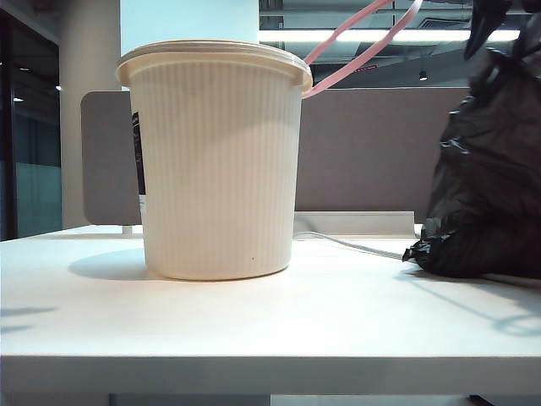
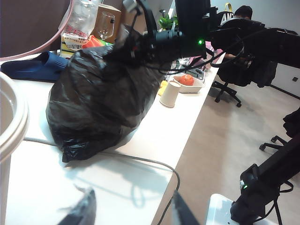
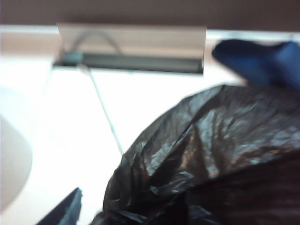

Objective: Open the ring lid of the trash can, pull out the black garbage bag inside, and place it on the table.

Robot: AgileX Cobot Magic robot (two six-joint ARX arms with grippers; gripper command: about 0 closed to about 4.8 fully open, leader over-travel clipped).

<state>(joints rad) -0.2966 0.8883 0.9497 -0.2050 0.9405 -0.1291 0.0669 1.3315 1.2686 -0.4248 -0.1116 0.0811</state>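
The cream ribbed trash can (image 1: pixel 220 169) stands on the white table (image 1: pixel 254 330). Its pink ring lid (image 1: pixel 355 42) is swung up and back past the rim. The black garbage bag (image 1: pixel 490 186) rests on the table to the right of the can, also seen in the left wrist view (image 2: pixel 98 98). My right gripper (image 1: pixel 489 25) hangs just above the bag's top. One of its fingers (image 3: pixel 68 208) stands clear of the bag (image 3: pixel 211 154); the other is hidden behind the bag. My left gripper (image 2: pixel 133 211) is part open, high over the table near the can's rim (image 2: pixel 9 122).
A white cable (image 1: pixel 355 245) runs along the table under the bag's edge. A blue object (image 2: pixel 33 65), bottles and a glass (image 2: pixel 82 18), a cup (image 2: pixel 169 93) and a bowl (image 2: pixel 190 82) crowd the table beyond the bag. A grey-brown partition (image 1: pixel 380 152) stands behind.
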